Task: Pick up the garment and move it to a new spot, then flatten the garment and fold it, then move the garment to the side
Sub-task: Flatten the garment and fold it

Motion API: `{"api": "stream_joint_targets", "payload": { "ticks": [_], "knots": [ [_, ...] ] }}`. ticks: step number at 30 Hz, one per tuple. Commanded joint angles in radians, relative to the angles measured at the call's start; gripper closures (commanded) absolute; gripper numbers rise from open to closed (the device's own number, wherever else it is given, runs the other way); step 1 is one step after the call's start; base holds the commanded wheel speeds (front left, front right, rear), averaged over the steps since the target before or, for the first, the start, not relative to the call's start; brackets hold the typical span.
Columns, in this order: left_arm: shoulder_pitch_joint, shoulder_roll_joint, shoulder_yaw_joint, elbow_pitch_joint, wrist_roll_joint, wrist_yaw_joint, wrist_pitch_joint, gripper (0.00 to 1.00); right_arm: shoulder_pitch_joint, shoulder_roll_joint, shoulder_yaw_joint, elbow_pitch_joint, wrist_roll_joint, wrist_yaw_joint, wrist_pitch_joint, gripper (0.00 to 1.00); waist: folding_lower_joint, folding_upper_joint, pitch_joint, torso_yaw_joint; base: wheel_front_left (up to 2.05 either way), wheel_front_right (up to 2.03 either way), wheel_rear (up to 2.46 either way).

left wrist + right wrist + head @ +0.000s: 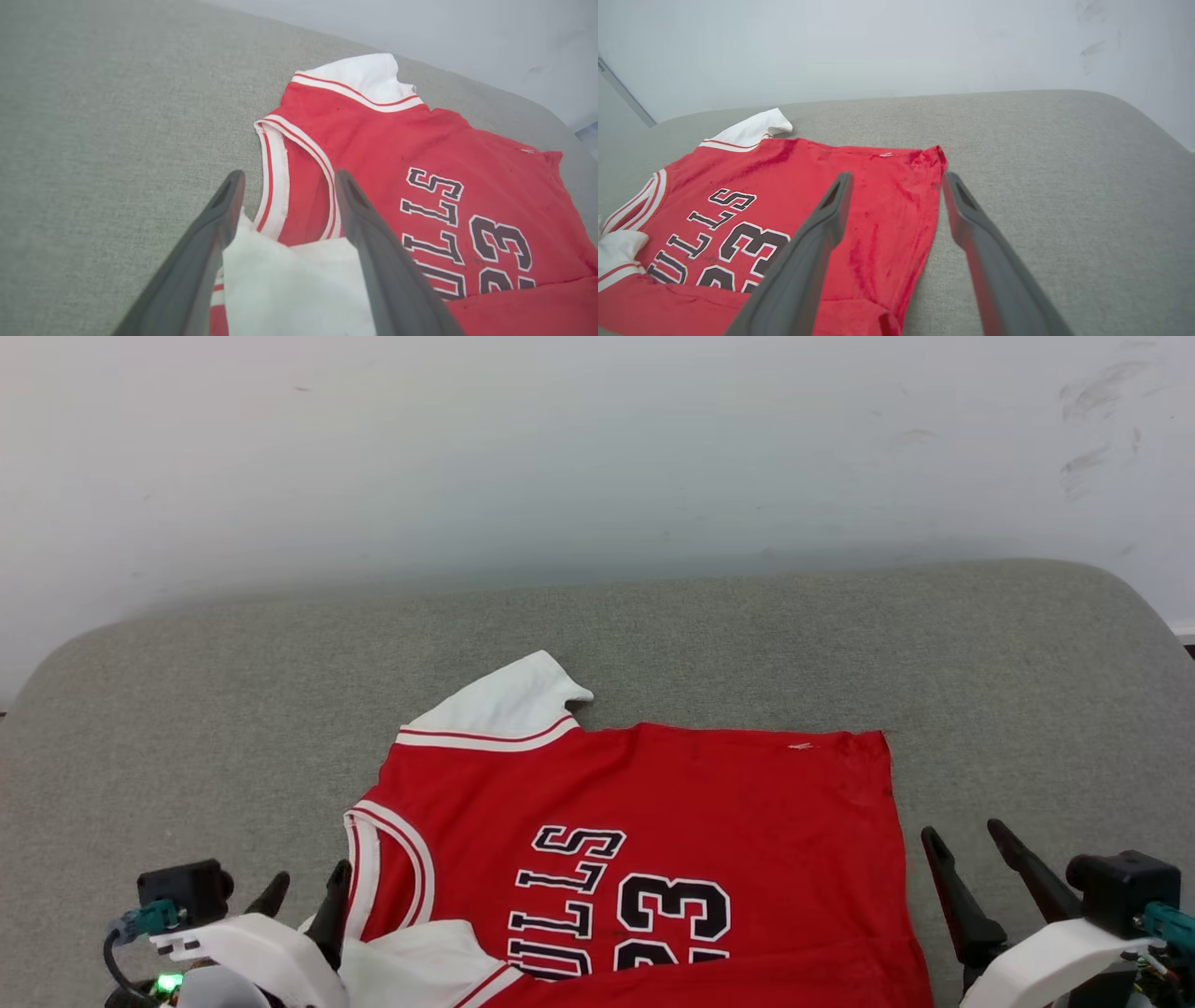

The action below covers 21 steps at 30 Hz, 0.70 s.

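Note:
The garment (653,793) lies spread on the grey cushioned surface (747,635), collar to the left and hem to the right, with its black lettering showing. Its near edge is folded up over the lower lettering. One white sleeve (513,705) sticks out at the far side. The other white sleeve (289,280) lies crumpled on the near side, to the right of my left gripper (289,176), which is open just beside the striped collar (275,186). My right gripper (899,177) is open above the hem's edge (924,224), holding nothing. In the head view the left gripper (310,875) is at the lower left and the right gripper (960,829) at the lower right.
A pale wall (597,448) rises right behind the grey surface. The surface's rounded back corners curve away at left and right. Bare grey fabric (187,728) extends left, right and beyond the garment.

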Motion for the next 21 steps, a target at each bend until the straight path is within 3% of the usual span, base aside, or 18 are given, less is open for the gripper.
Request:
{"api": "stream_joint_targets", "payload": {
  "ticks": [1,7,12,21],
  "knots": [
    [-0.029,-0.010,-0.003,0.000,0.030,0.011,-0.033,0.00,0.020,0.014,-0.013,-0.024,-0.015,0.000,-0.008,0.00,0.0000,-0.0001,0.001,-0.003,0.00,0.00,0.00],
    [-0.108,-0.036,-0.041,-0.004,0.133,0.029,-0.133,0.00,0.022,0.039,-0.037,-0.127,-0.063,-0.001,0.000,0.00,0.0000,-0.0001,0.026,-0.022,0.00,0.00,0.00],
    [-0.194,-0.049,-0.042,-0.016,0.186,0.036,-0.196,0.00,-0.028,0.052,-0.050,-0.197,-0.075,0.000,0.002,0.00,0.0000,-0.0001,0.111,-0.050,0.00,0.00,0.00],
    [-0.436,-0.027,-0.037,0.033,0.219,0.000,-0.162,0.00,-0.159,0.066,-0.061,-0.249,-0.072,0.000,-0.027,0.00,0.0000,-0.0001,0.302,-0.119,0.00,0.00,0.00]
  ]
}}
